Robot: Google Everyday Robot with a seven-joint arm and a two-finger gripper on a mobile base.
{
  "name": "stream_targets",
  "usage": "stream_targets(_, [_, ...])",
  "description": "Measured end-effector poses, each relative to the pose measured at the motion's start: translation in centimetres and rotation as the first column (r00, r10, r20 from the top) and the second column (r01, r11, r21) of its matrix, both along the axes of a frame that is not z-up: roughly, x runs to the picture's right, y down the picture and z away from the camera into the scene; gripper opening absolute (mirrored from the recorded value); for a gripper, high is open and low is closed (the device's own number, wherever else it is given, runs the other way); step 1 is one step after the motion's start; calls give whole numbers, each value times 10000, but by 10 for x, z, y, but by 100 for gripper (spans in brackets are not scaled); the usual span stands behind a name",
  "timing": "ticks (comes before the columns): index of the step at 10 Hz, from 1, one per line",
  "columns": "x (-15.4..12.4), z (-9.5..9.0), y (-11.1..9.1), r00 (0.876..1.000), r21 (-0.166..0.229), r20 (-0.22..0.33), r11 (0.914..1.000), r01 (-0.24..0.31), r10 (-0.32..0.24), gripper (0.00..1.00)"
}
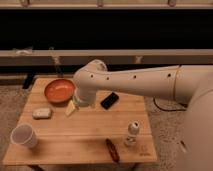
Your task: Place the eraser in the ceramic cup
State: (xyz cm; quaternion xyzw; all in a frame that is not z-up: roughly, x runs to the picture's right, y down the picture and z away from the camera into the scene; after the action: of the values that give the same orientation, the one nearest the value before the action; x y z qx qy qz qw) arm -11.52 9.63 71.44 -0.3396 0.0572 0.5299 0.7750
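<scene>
You're looking at a smooth cream-white arm (135,82), dark round holes dotting its shell, its pale tool (73,107) hanging over the worktop (90,131).

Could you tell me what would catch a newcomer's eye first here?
The big white arm coming in from the right dominates, its gripper well above the table beside the orange bowl. The black eraser lies just right of it; the white ceramic cup stands front left.

Dim warm light, claw (73,106) beside bowl (59,91)

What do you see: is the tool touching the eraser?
Apart. The camera view shows the tool beside the orange bowl, with a stretch of table separating it from the eraser.
</scene>
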Motion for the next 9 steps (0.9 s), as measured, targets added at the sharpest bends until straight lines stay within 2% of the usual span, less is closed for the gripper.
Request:
stream_targets(2, [19,50,-16,9965,-419,-824,9989,-194,159,80])
stream_targets(3, [32,80,-25,9905,-618,-1344,9974,-378,292,80])
stream_targets(4, [45,103,-32,9827,-687,-1800,9960,-572,440,80])
stream_targets(6, [71,144,-42,9563,-751,-2782,9905,-1152,901,80])
stream_targets(7, [90,168,-44,9254,-695,-3547,9832,-1688,1338,80])
stream_targets(8, [103,181,-42,8979,-631,-4081,9761,-2078,1647,80])
stream_targets(9, [120,193,-39,8528,-463,-4787,9640,-2619,2087,80])
